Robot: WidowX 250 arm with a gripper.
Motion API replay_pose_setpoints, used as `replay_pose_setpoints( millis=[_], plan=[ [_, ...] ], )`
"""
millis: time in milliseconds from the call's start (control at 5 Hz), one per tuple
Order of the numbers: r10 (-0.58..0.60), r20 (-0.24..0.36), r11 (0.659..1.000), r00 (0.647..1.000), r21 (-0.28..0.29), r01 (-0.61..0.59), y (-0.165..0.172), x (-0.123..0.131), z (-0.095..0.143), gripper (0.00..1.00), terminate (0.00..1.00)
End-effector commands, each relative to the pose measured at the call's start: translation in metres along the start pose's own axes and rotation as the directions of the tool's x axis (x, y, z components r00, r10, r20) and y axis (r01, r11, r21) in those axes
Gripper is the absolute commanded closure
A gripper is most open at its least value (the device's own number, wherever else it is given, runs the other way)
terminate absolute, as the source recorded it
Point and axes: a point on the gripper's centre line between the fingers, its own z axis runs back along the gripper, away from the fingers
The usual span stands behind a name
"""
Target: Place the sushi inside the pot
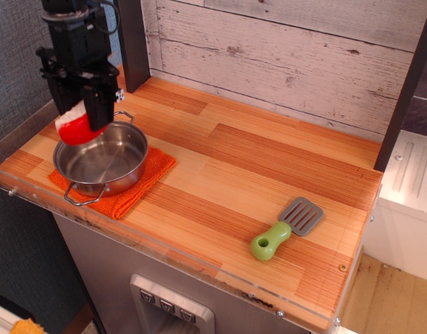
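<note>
Gripper [80,115]: dark, hanging from above at 10 o'clock of the counter, clamped on the sushi. Sushi [76,128]: red face down and forward, white rice edge toward the fingers, held in the air over the back-left rim of the pot, not resting on anything. Pot [101,159]: steel, shallow, empty inside, two wire handles at roughly 1 and 7 o'clock, seated on the cloth. Cloth [140,182]: orange knit, showing from under the pot toward 4 o'clock. Spatula [286,227]: green handle, grey blade, well apart at 4 o'clock of the counter, untouched. Counter [255,167]: striped wood. Progress, judged: pickup and carry done; remaining, a small shift toward the pot's centre, lowering and release. Risk: drop on the rim.
</note>
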Motion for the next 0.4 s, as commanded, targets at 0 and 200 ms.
replay_pose_setpoints(
  millis=[0, 200],
  plan=[
    [-0.058, 0.042, 0.997, 0.997, 0.052, 0.056, -0.0052, -0.0047, 0.0186, 0.00, 0.00],
    [-0.066, 0.059, 0.997, 0.996, 0.048, 0.063, -0.0083, -0.0022, 0.0204, 0.00, 0.00]
  ],
)
